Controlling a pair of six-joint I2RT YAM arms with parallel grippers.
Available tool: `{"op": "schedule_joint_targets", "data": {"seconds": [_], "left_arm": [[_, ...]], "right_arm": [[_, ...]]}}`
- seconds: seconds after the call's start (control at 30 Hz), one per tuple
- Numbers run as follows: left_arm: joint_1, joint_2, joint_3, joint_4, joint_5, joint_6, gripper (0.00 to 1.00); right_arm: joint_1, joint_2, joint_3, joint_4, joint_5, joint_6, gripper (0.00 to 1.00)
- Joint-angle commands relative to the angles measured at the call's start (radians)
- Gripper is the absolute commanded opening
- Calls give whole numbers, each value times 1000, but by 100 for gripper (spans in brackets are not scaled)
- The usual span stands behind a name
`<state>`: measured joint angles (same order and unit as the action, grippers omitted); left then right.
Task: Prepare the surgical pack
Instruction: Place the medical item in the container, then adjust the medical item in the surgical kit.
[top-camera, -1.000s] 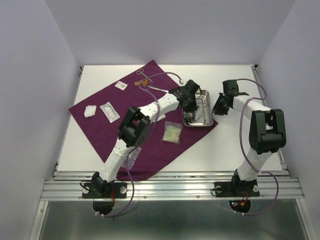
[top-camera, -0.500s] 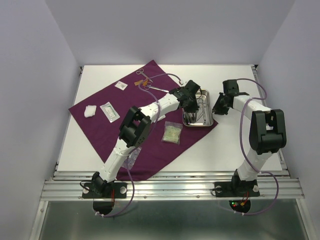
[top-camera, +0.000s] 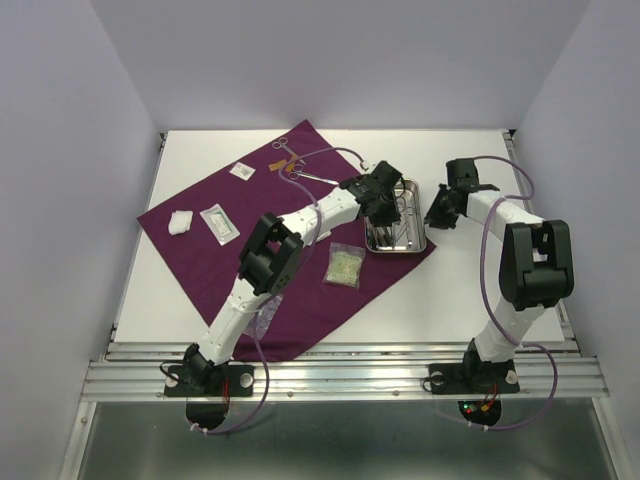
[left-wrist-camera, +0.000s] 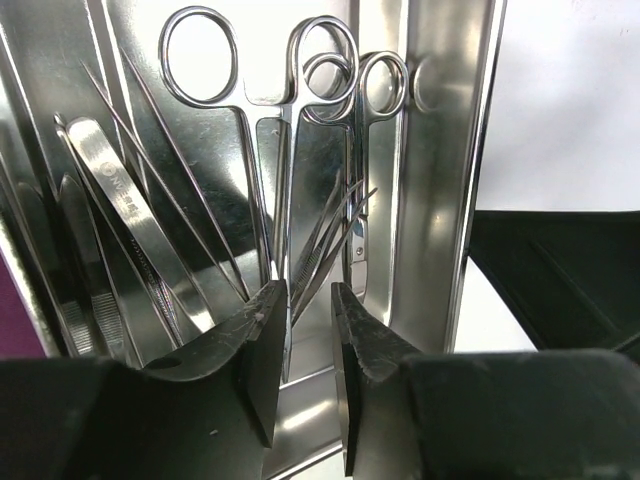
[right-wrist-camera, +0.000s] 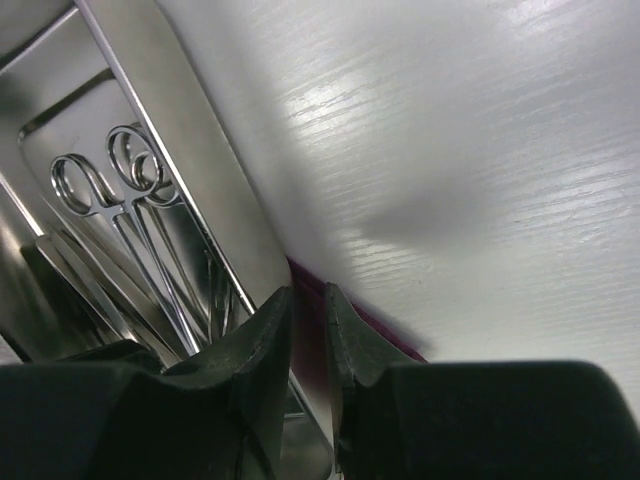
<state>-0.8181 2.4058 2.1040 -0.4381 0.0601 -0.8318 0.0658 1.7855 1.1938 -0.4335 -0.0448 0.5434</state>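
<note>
The left gripper's (left-wrist-camera: 308, 295) jaws stand a little apart, wider than one second ago. The blades of the long scissors (left-wrist-camera: 283, 200) point into the gap, but the pads do not seem to press them. I judge that the scissors are just released. They lie flat in the steel tray (left-wrist-camera: 470, 200), beside the tweezers (left-wrist-camera: 130, 210) and a smaller pair of scissors (left-wrist-camera: 352, 130). The right gripper (right-wrist-camera: 305, 295) has not moved. Its jaws are nearly together beside the tray's rim, with nothing between them. The tray sits on the right corner of the purple cloth (top-camera: 185, 255). The gauze pad (top-camera: 180, 222) and the clear packets (top-camera: 343, 267) are not yet in the tray, so they probably come next.
</note>
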Motion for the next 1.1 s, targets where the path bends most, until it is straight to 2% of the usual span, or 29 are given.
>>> {"op": "schedule_joint_targets", "data": {"seconds": [0.0,0.07,0.4,0.43,0.57,0.77,0.93,1.0,1.07], "left_arm": [[-7,-111,28,12,-32,22,34],[-7,-138,28,-2,-49,49,32],[17,-304,-36,-79,-374,194,30],[37,-313,-36,-94,-384,200,31],[101,-333,-47,-119,-419,229,31],[227,-336,-73,-154,-396,246,31],[277,-342,-99,-197,-408,250,32],[290,-372,-139,-198,-408,247,33],[313,-402,-177,-186,-404,247,34]], "right_arm": [[-3,-67,-13,32,8,1,25],[-3,-78,-14,29,19,3,25],[-3,-166,-13,24,97,-19,26],[17,-179,-4,25,111,-29,30],[84,-187,55,-10,187,-75,35],[175,-179,119,-25,264,-106,41],[268,-129,179,-25,318,-152,48],[317,-100,235,-24,298,-204,49],[353,-42,282,-22,258,-270,55]]}}
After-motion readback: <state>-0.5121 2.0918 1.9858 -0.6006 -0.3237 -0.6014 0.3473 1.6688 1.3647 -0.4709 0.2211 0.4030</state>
